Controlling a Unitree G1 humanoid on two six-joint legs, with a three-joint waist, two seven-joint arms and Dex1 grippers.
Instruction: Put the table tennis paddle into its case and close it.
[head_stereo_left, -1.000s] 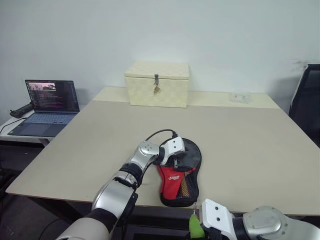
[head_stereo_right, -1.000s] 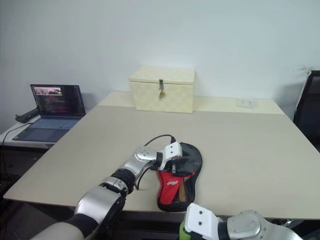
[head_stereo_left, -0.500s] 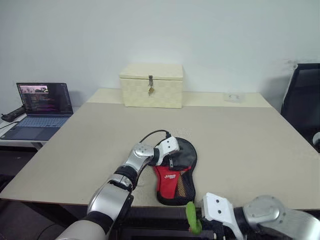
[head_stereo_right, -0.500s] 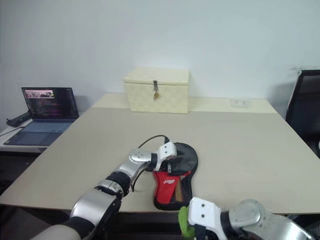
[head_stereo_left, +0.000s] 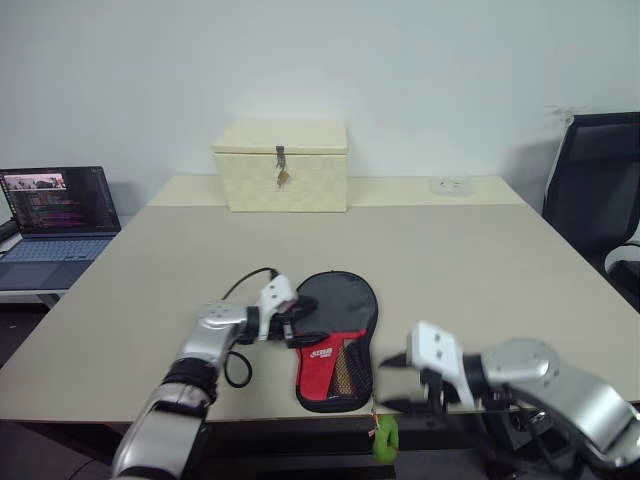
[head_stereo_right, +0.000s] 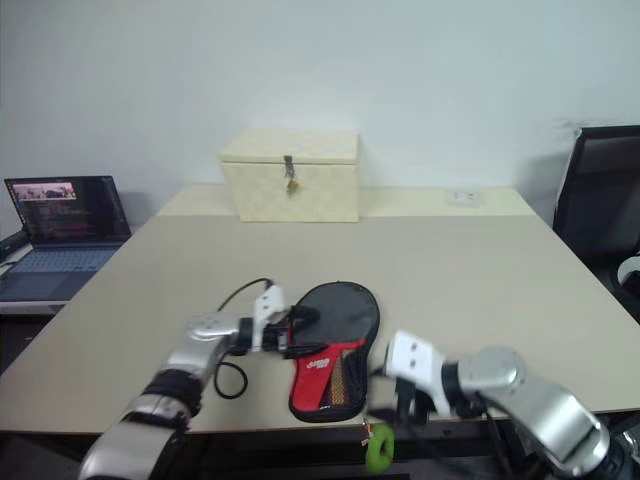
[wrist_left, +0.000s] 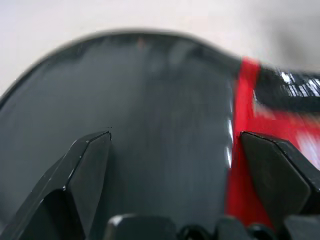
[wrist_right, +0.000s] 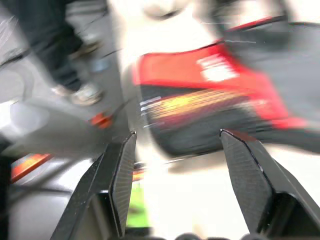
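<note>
The case (head_stereo_left: 337, 332), black fabric with a red panel and a mesh pocket, lies flat near the table's front edge, handle end toward me. The table tennis paddle is hidden. My left gripper (head_stereo_left: 298, 322) sits at the case's left edge, open; in the left wrist view its fingers (wrist_left: 85, 170) straddle the case's black face (wrist_left: 165, 100). My right gripper (head_stereo_left: 392, 383) hovers open and empty just right of the case's handle end, over the table edge. In the right wrist view the red and mesh end of the case (wrist_right: 210, 95) lies beyond its fingers (wrist_right: 117, 180).
A cream woven box (head_stereo_left: 281, 179) with a metal latch stands at the back of the table (head_stereo_left: 480, 270). A laptop (head_stereo_left: 55, 215) is on a side table at the left, a black chair (head_stereo_left: 595, 190) at the right. A green tag (head_stereo_left: 384, 437) hangs below the front edge.
The camera has swung right. My left gripper slid left, off the case's top to its left edge. My right gripper rose from below the table edge, moved forward and opened; the green tag now hangs free.
</note>
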